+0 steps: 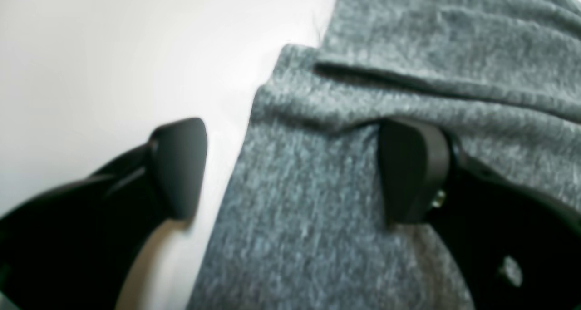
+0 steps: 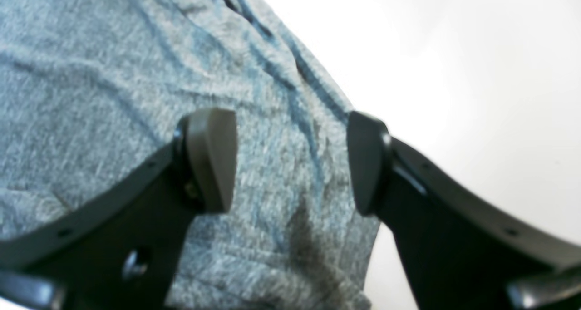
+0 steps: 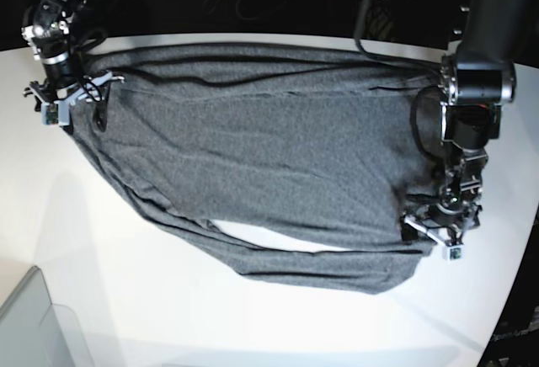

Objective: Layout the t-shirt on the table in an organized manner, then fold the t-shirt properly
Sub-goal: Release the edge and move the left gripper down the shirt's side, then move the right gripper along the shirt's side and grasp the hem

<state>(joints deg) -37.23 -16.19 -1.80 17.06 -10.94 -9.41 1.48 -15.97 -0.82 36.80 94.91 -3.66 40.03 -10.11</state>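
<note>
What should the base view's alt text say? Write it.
A dark grey t-shirt lies spread but rumpled across a white table. Two robot arms stand at its left and right ends, claws over the cloth.

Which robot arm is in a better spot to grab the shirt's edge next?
Left, probably. Its open tool straddles the t-shirt edge, one finger on the table. The right tool is open too, with one finger over cloth and the other at the cloth's edge.
</note>
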